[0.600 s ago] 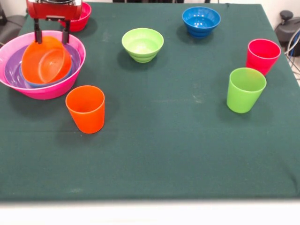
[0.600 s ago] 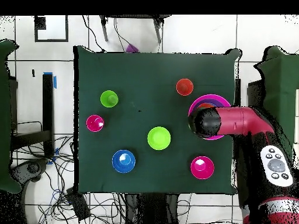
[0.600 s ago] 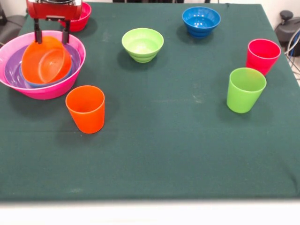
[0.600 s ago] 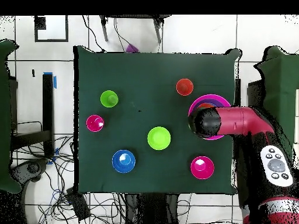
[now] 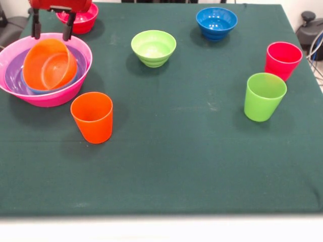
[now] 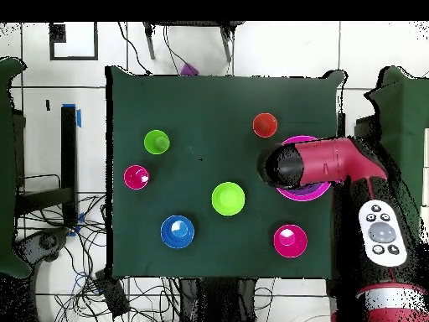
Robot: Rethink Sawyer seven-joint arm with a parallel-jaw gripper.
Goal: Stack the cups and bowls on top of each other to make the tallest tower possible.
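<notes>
My gripper [image 5: 51, 31] is open and empty, just above the tower at the table's far left. The tower is a huge pink bowl [image 5: 75, 88] holding a purple bowl [image 5: 12, 75], a light blue bowl [image 5: 31, 90] and a tilted orange bowl [image 5: 49, 64]. Loose on the cloth are a red-pink bowl [image 5: 83, 20], a lime green bowl [image 5: 153, 48], a dark blue bowl [image 5: 216, 22], an orange cup [image 5: 92, 117], a lime green cup [image 5: 264, 96] and a red-pink cup [image 5: 282, 59]. In the overhead view the arm [image 6: 318, 161] hides most of the pink bowl [image 6: 306, 194].
The green cloth table [image 5: 176, 166] ends at a white front edge. In the overhead view the orange cup [image 6: 265, 125] stands close to the arm, and the red-pink bowl [image 6: 290, 241] lies near the robot's side. Cables and frames lie around the table.
</notes>
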